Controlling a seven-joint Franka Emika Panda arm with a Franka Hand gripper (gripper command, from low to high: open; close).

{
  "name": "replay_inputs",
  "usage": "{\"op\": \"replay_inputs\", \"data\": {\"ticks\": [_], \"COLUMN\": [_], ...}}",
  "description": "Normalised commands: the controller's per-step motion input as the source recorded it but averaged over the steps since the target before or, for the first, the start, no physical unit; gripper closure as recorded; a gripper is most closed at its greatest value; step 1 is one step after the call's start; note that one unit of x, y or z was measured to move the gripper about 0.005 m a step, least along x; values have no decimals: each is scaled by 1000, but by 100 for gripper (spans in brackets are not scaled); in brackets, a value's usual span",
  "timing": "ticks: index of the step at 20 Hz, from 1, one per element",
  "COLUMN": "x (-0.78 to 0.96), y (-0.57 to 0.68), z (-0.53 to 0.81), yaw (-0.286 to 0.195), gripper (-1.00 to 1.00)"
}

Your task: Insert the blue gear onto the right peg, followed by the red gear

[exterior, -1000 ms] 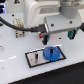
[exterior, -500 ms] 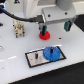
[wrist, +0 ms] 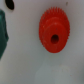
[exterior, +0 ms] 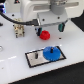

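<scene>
Exterior view first, left to right: we see the white tabletop (exterior: 12, 55), then the black-rimmed base plate (exterior: 31, 61) with a bare thin pin (exterior: 38, 54) towards the exterior view's left. The blue gear (exterior: 51, 52) lies flat on the plate's other end, so we judge it already seated over the right peg — the peg's dark tip shows through its hub. Behind the plate, the red gear (exterior: 45, 35) rests on the tabletop, well apart from the blue one, with the hand (exterior: 49, 28) poised just above it. Its fingers (exterior: 61, 27) appear spread to either side of the gear, touching nothing.

The wrist view looks straight down on the red gear (wrist: 54, 30) — roughly centred, hub hole clear.

We judge the second step is in hand. Next: descend squarely, close on the rim, lift, carry it over the bare pin.
</scene>
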Motion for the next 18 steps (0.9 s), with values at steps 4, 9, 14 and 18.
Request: {"op": "replay_inputs", "data": {"ticks": [4,9,14,18], "x": [-426,-378,-209,-48], "y": [-1,-4,4,4], "z": [-340,-301,-210,-89], "yaw": [0,0,0,0], "gripper": [-100,-100,100,100]}}
